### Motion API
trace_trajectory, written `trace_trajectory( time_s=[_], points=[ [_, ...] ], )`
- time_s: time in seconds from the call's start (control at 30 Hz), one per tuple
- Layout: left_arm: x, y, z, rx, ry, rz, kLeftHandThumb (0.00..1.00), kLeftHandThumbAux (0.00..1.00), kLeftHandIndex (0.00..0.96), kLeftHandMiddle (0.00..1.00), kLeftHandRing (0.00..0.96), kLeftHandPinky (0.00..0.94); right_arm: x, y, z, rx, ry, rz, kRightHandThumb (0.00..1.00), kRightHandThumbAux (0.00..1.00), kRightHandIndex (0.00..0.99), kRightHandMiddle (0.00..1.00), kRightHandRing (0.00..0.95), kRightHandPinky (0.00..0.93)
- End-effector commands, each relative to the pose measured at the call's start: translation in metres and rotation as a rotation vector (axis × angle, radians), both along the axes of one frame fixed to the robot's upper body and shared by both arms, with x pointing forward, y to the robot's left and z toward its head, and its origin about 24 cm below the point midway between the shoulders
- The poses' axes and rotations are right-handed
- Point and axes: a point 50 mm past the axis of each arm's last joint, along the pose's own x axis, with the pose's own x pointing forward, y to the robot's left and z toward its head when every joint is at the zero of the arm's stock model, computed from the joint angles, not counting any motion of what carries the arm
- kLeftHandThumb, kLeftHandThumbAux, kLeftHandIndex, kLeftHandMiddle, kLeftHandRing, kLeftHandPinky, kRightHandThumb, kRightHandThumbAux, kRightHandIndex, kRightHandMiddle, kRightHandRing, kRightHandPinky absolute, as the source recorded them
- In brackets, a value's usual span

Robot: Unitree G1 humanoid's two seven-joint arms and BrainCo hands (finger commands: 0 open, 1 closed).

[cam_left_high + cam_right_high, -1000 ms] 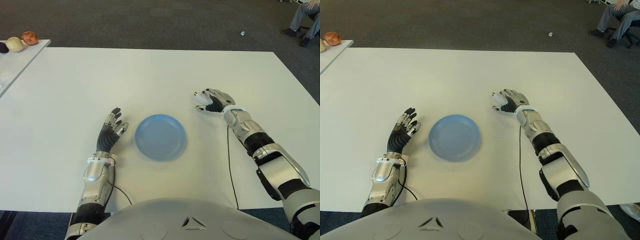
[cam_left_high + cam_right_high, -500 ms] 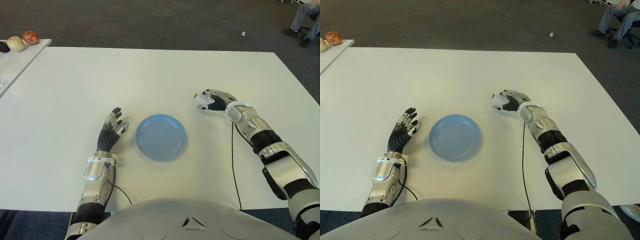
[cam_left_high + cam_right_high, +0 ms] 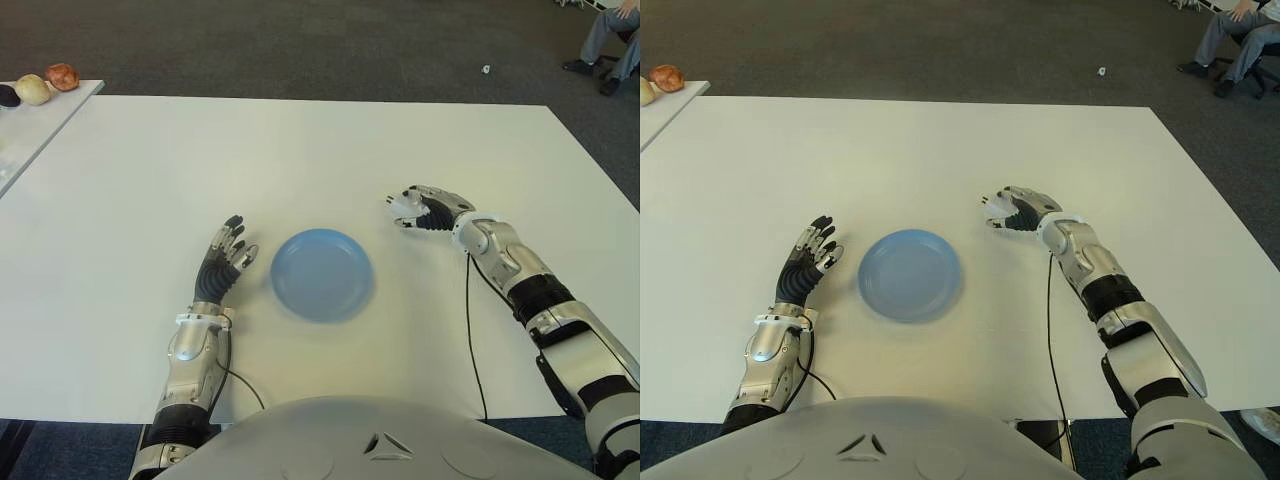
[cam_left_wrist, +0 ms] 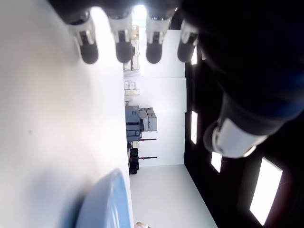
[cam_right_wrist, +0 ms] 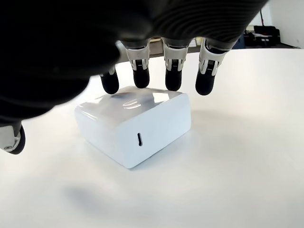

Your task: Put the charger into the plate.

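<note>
the matte white table (image 3: 300, 150) fills most of the view. nearest, the left hand (image 3: 222, 262) shows just left of the plate (image 3: 322, 274), fingers straight and spread, holding nothing. the plate is round, smooth and pale blue. farther right, the right hand (image 3: 425, 207) arches over the charger (image 5: 134, 123), a glossy white rounded block with one small port, lying on the table apart from the plate; fingertips (image 5: 141, 77) touch its far top edge, not gripping. beyond lies dark carpet (image 3: 300, 45); a side table (image 3: 30, 125) holds rounded items (image 3: 45, 83).
</note>
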Motion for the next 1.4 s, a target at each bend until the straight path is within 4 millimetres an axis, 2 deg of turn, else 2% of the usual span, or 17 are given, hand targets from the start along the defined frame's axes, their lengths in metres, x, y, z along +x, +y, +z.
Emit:
trace_trajectory(
  time_s=[0.03, 0.97, 1.17, 1.4],
  points=[
    [-0.019, -0.001, -0.025, -0.015, 0.161, 0.007, 0.0, 0.642, 0.018, 0.054, 0.046, 0.061, -0.045, -0.008, -0.053, -0.045, 0.312, -0.023, 0.0, 0.3, 0.0, 0.0, 0.0, 0.0],
    [-0.018, 0.001, -0.026, -0.021, 0.157, 0.0, 0.0, 0.635, 0.016, 0.048, 0.04, 0.059, -0.064, -0.003, -0.038, -0.015, 0.292, -0.012, 0.0, 0.307, 0.0, 0.0, 0.0, 0.0],
    [-0.018, 0.001, -0.026, -0.024, 0.152, 0.0, 0.0, 0.644, 0.018, 0.051, 0.042, 0.059, -0.065, -0.003, -0.034, -0.021, 0.178, -0.022, 0.0, 0.313, 0.0, 0.0, 0.0, 0.0],
    [-0.019, 0.002, -0.027, -0.023, 0.153, 0.003, 0.0, 0.655, 0.018, 0.054, 0.045, 0.063, -0.065, -0.002, -0.026, 0.016, -0.128, -0.071, 0.019, 0.346, 0.0, 0.0, 0.0, 0.0]
  ],
)
